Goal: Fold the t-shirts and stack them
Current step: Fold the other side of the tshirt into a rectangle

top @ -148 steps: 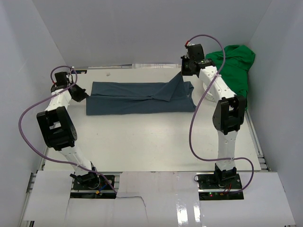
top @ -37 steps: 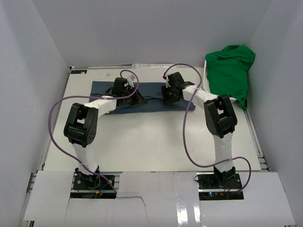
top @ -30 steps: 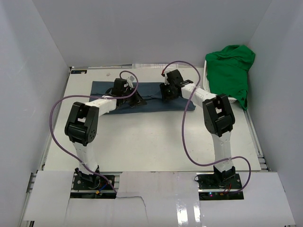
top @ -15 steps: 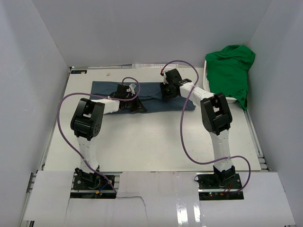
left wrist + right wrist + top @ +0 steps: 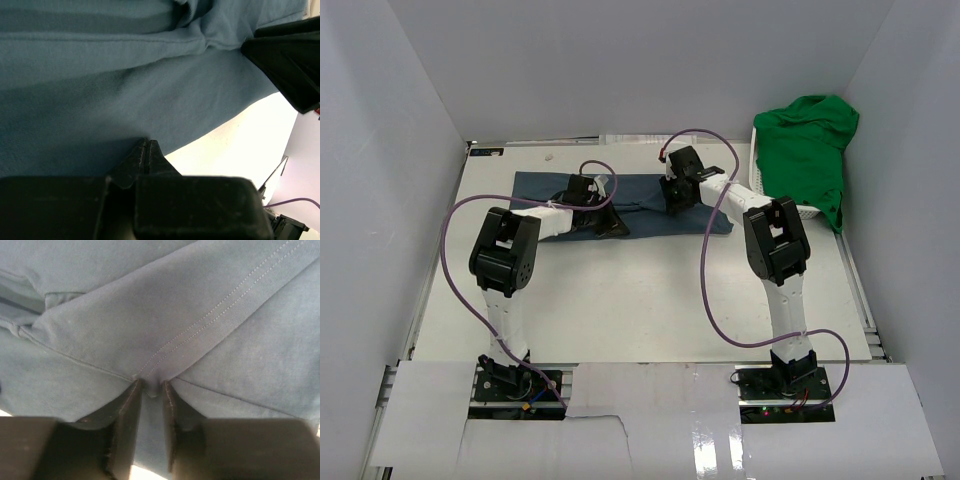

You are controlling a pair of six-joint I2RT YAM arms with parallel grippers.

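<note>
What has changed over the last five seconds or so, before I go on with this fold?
Both arms swung in from the shirt's ends to its middle. The left gripper, shut, now sits at the near edge of the blue t-shirt; the right gripper let down the raised end and has closed on a fold. The green t-shirt stayed draped over the basket.

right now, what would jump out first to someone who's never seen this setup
A dark slate-blue t-shirt lies spread across the far middle of the table. The right pincer pinches a ridge of its cloth, and the left pincer is shut at its near edge. Next comes the bright green t-shirt, heaped over a white basket at the far right corner.
</note>
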